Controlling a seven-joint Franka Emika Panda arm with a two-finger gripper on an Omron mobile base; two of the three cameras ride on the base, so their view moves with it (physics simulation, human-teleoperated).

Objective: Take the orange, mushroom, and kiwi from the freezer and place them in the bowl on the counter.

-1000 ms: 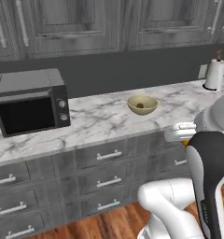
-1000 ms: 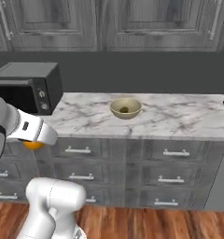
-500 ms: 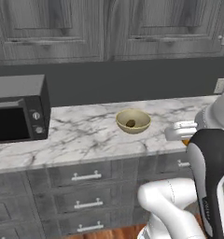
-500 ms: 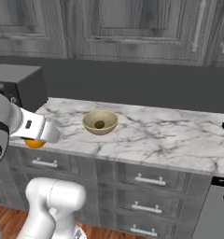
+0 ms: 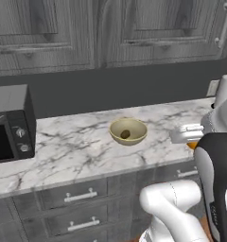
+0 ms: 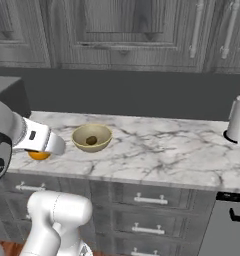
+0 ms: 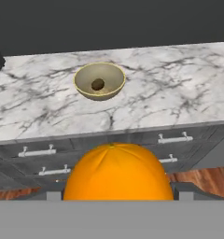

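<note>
My gripper [image 7: 116, 192] is shut on the orange [image 7: 117, 170], a bright ball that bulges between the fingers low in the hand view. From the right base view the orange [image 6: 38, 155] peeks out under the white hand, short of the counter's front edge and left of the bowl [image 6: 92, 137]. The yellowish-tan bowl [image 7: 99, 79] stands on the marble counter [image 7: 179, 93] with the dark olive kiwi [image 7: 97, 84] inside it. In the left base view the bowl [image 5: 128, 130] holds the kiwi [image 5: 125, 134], and the orange [image 5: 193, 144] hangs to its right. The mushroom and the freezer are out of view.
A black microwave [image 5: 9, 125] sits at the counter's left end. A white paper-towel roll [image 6: 239, 120] stands at the right end. Dark grey drawers with silver handles [image 7: 172, 138] run below the counter, and grey wall cabinets [image 6: 122, 30] hang above.
The whole picture has shifted: the base has driven closer to the counter, so the bowl looms larger. The orange stays held in the gripper.
</note>
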